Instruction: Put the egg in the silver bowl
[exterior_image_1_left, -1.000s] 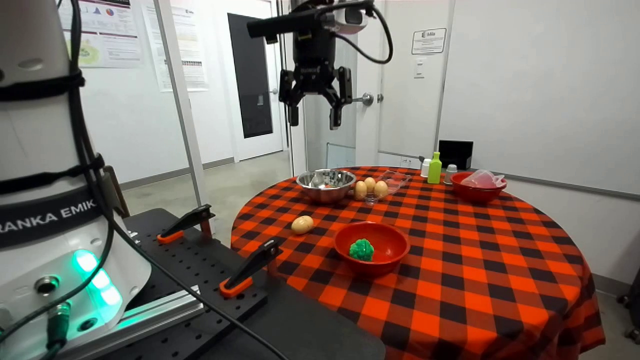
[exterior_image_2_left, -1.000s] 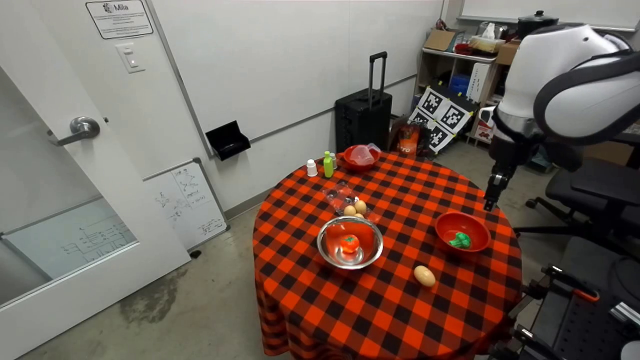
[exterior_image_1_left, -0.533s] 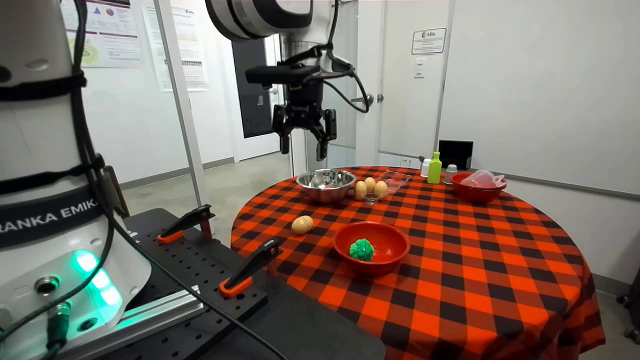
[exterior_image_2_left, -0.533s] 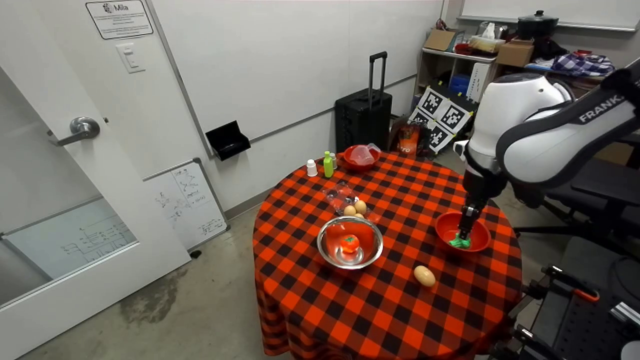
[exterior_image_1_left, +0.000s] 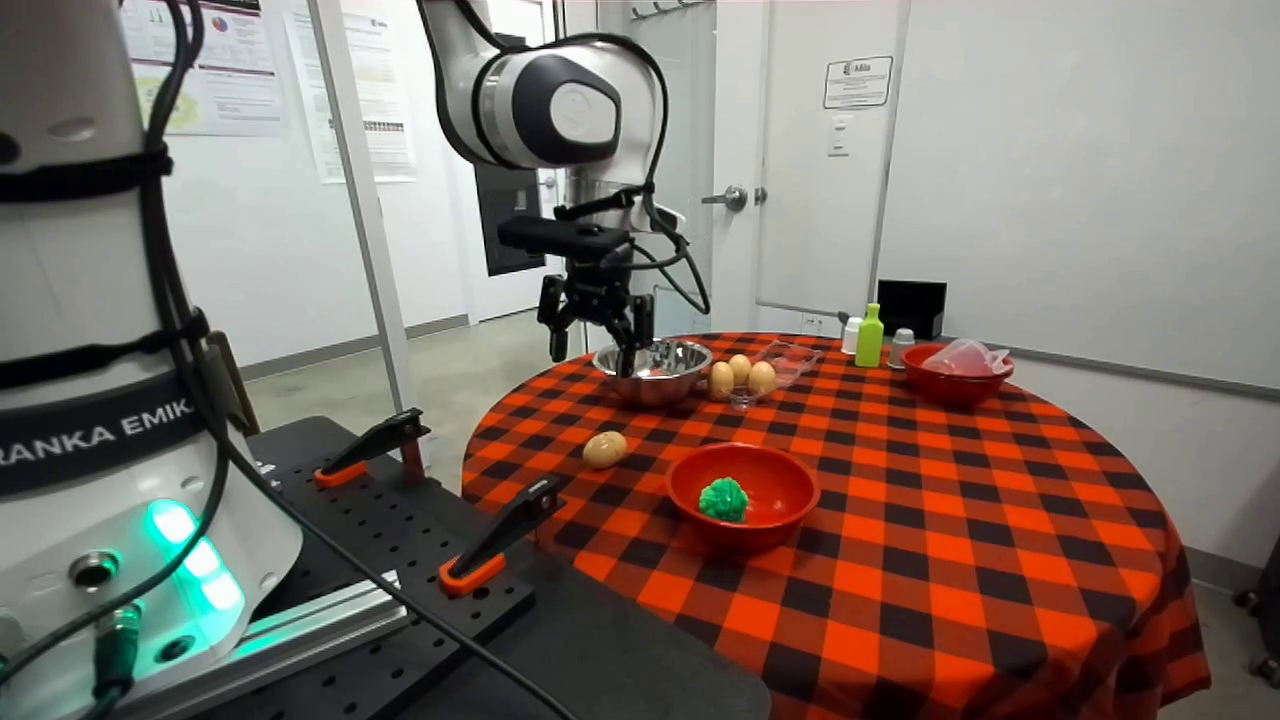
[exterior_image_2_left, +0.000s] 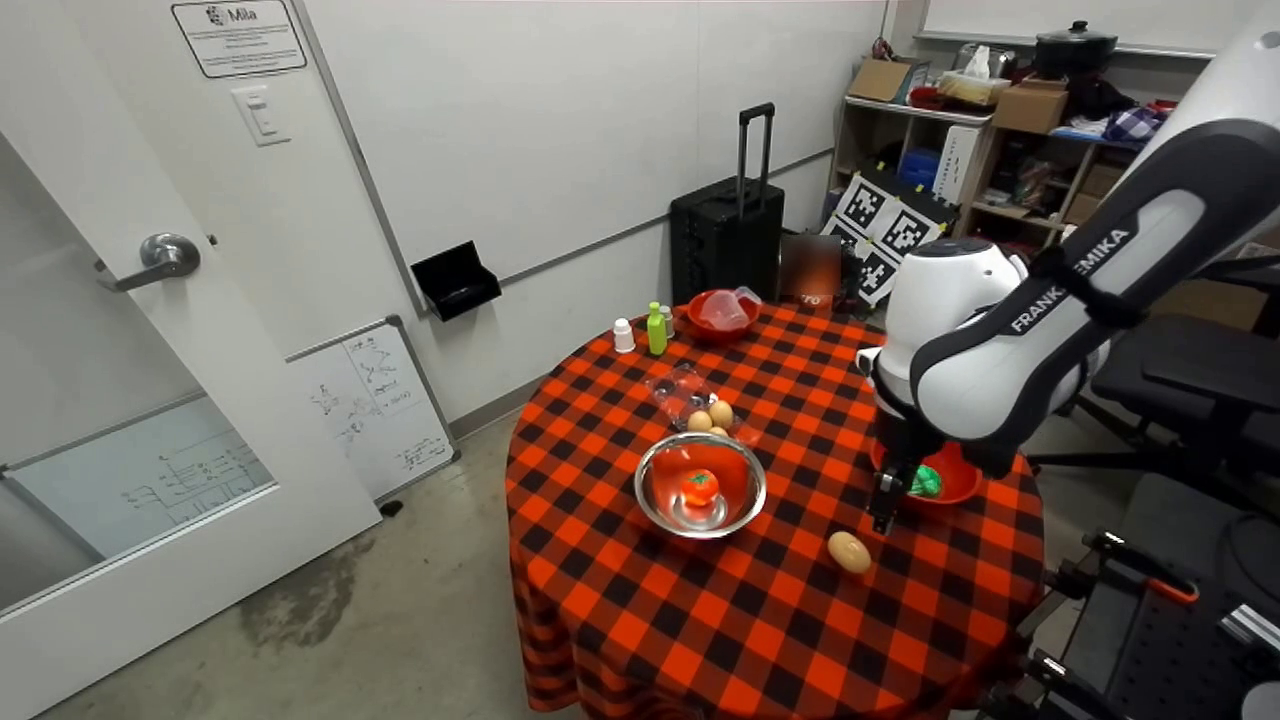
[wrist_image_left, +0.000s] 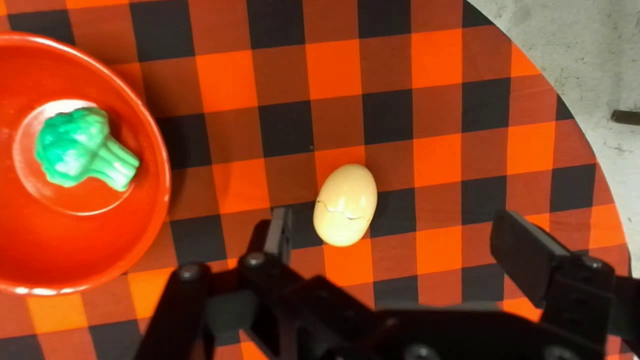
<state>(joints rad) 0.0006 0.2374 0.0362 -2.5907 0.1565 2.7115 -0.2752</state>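
The egg (exterior_image_1_left: 605, 450) is a cream-tan oval with a thin crack line, lying on the red-and-black checked cloth. It also shows in an exterior view (exterior_image_2_left: 849, 552) and in the wrist view (wrist_image_left: 345, 205). My gripper (wrist_image_left: 392, 227) is open and empty above the table; the egg appears ahead of the fingers, nearer the left one. In the exterior views the gripper (exterior_image_1_left: 592, 358) hangs pointing down, above table height near the egg (exterior_image_2_left: 880, 518). The silver bowl (exterior_image_2_left: 745, 490) holds a red tomato. In an exterior view (exterior_image_1_left: 662, 390) a finger overlaps its rim.
A red bowl (exterior_image_1_left: 800, 485) with a green broccoli (exterior_image_1_left: 723, 500) stands near the egg. Three more eggs (exterior_image_1_left: 740, 372) sit in a clear carton (exterior_image_2_left: 680, 392) beside the silver bowl. A green bottle (exterior_image_1_left: 869, 338), white shakers and another red bowl (exterior_image_1_left: 950, 388) stand further off.
My gripper has come down from high above the table and shifted over past the red bowl to near the egg. It stays open. The egg and bowls have not moved.
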